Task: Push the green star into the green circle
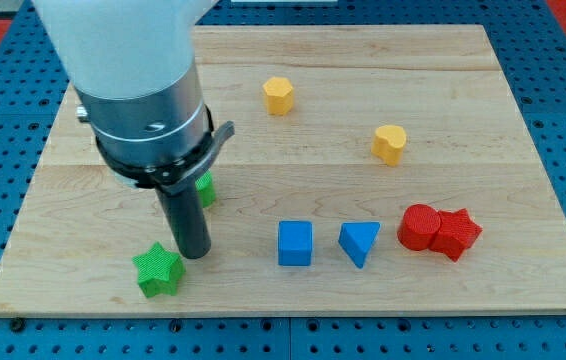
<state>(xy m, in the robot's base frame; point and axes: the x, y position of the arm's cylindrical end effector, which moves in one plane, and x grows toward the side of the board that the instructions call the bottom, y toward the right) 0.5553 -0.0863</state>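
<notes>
The green star (pixel 157 270) lies near the board's bottom left edge. The green circle (pixel 204 190) is mostly hidden behind the rod and the arm's body; only a small green part shows, up and to the right of the star. My tip (pixel 193 254) rests on the board just to the right of the star and a little above it, very close to the star or touching it. The tip stands between the star and the green circle.
A yellow hexagon (pixel 278 95) and a yellow heart (pixel 389 143) lie toward the view's top. A blue cube (pixel 295 243) and a blue triangle (pixel 360 241) sit at the bottom middle. A red circle (pixel 420 226) touches a red star (pixel 457 235) at the right.
</notes>
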